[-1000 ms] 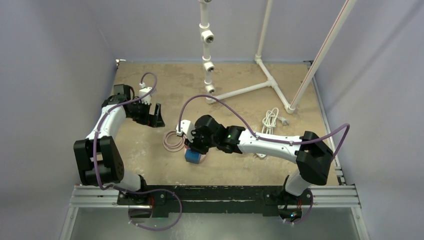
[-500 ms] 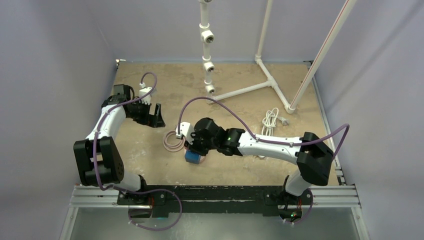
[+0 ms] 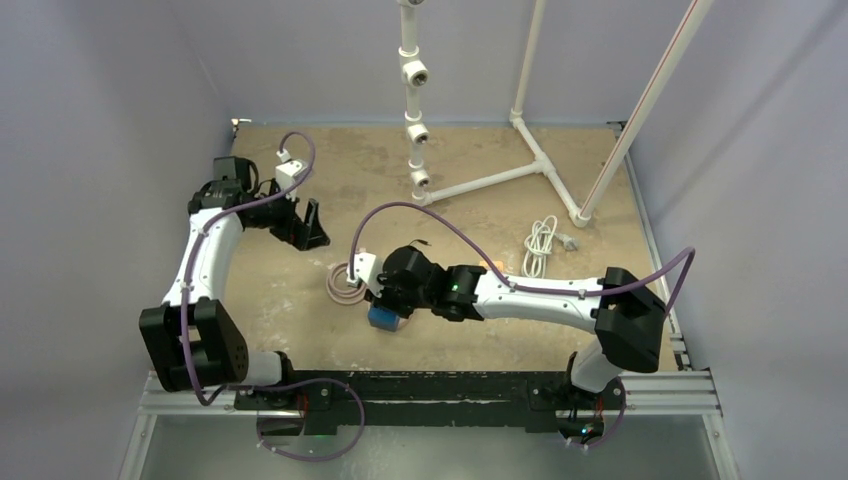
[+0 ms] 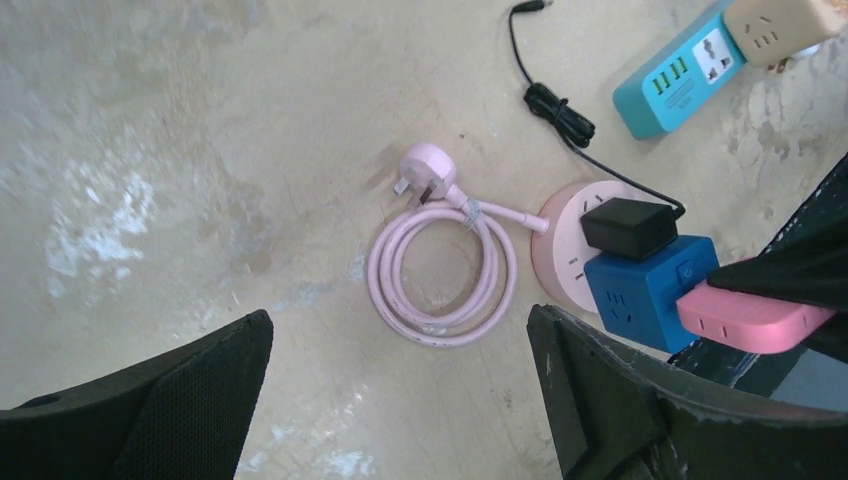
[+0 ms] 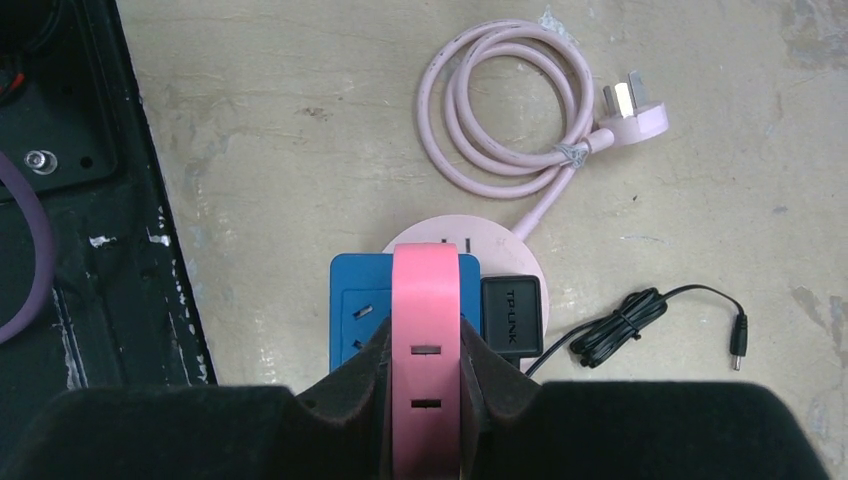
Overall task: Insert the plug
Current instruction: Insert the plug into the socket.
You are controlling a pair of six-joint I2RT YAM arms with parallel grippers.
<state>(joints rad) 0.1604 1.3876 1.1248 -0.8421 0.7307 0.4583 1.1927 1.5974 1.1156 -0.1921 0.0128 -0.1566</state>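
On the desk [image 3: 480,170], near 6 o'clock: plug poised over socket.
At 10 o'clock the left pincer [image 3: 310,225] gapes wide, holding nothing; above the blue cube socket [image 5: 360,300], the right pincer [image 5: 425,365] clamps the pink plug [image 5: 425,290].

White pipe frame [image 3: 490,181], bundled white cord [image 3: 541,241] beside it, worn tan tabletop [image 3: 360,160].

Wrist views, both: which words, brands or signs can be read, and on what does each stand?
"TP-LINK": on the black adapter, right wrist view.
One small symbol on the blue cube: too small to read.
No readable text on the pink block or the blue power strip.
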